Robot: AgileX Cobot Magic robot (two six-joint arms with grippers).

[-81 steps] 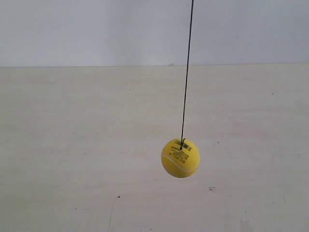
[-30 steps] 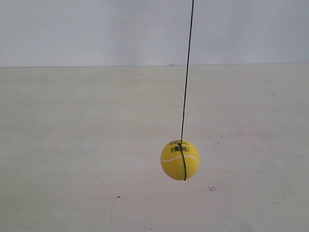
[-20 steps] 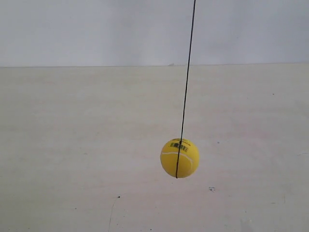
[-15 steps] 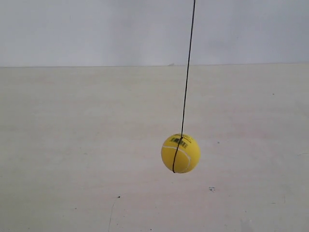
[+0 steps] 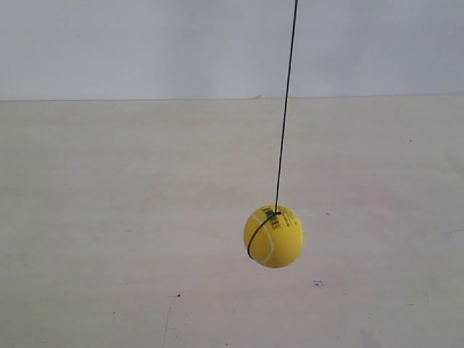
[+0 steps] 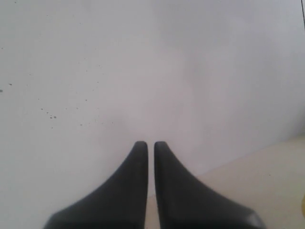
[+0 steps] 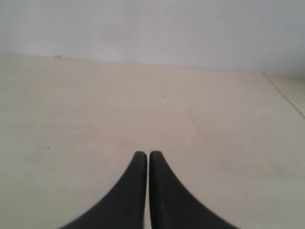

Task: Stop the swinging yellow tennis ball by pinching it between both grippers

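The yellow tennis ball (image 5: 273, 236) hangs on a thin dark string (image 5: 285, 109) above the pale table, right of centre in the exterior view, with a white seam and black print near its top. No arm shows in that view. My left gripper (image 6: 150, 143) is shut on nothing, pointing at a white wall; a sliver of yellow (image 6: 303, 206) and the string (image 6: 303, 9) show at that view's edge. My right gripper (image 7: 144, 153) is shut too, with nothing in it, over bare tabletop; the ball is out of its view.
The pale wooden table (image 5: 109, 217) runs back to a white wall (image 5: 145, 43). A table edge (image 7: 283, 95) shows in the right wrist view. Small dark specks (image 5: 317, 283) mark the tabletop.
The ball has swung slightly to the right and dropped lower than half a second ago, turning on its string so the dark line now curves across its left side.
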